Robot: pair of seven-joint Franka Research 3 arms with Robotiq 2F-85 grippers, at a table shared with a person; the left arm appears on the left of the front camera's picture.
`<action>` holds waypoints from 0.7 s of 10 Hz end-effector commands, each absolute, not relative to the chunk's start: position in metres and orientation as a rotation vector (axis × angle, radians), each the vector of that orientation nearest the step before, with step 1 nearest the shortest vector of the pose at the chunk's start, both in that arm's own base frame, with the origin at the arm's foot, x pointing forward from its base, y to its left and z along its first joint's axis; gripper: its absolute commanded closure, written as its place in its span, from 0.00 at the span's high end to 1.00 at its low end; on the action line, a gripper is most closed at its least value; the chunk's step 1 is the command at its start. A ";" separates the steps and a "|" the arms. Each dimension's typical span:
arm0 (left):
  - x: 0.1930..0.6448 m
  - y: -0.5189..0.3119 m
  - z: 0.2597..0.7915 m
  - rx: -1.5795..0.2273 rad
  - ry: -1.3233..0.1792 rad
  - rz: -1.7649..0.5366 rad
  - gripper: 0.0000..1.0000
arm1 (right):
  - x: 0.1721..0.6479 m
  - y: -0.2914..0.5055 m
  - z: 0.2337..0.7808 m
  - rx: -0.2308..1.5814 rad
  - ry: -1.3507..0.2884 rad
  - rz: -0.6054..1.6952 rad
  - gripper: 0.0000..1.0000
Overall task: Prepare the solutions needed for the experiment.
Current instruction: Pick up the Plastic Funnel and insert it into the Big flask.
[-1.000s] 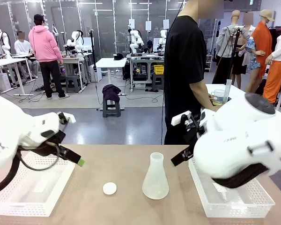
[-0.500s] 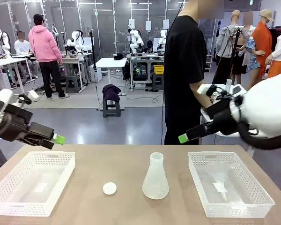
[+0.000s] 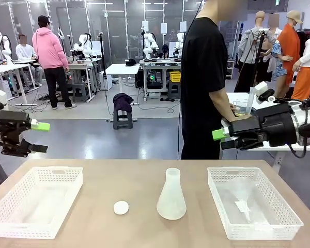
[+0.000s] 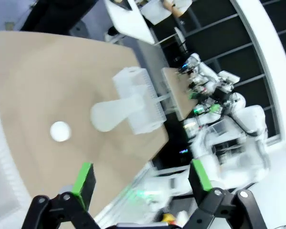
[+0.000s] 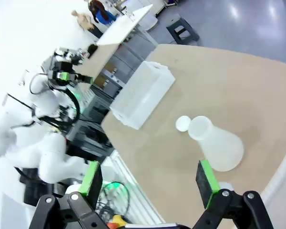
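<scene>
Left gripper [image 3: 40, 137] and right gripper [image 3: 222, 139], jaws apart and empty, have withdrawn upward and outward, now well left and well right of the flask [image 3: 171, 199]. The solutions [image 3: 241, 111] lie shallow in a beaker [image 3: 241, 101] behind and right of the flask. The white cap [image 3: 121, 207] remains just left of the flask.

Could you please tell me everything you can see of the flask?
The flask is conical, of frosted, translucent whitish material, with a wide base, a narrow neck and an open, lipped mouth. It stands upright near the middle of the table, between the left basket and the right basket, with a small white cap beside it on the left, apart. Only the table touches it. Whether it holds liquid cannot be told.
</scene>
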State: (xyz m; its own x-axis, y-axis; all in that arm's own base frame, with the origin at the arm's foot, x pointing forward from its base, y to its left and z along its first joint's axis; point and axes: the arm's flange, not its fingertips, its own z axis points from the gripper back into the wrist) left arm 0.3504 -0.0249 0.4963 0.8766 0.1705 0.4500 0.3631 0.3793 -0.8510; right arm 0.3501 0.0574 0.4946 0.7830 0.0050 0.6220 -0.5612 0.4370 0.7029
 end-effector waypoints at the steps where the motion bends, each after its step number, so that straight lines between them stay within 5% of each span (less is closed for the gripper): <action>1: 0.344 -0.025 0.491 -1.379 -0.491 -0.090 1.00 | 0.333 0.054 0.478 1.108 -0.561 0.325 1.00; 7: 0.342 -0.033 0.485 -1.421 -0.459 -0.116 1.00 | 0.337 0.059 0.476 1.085 -0.554 0.183 1.00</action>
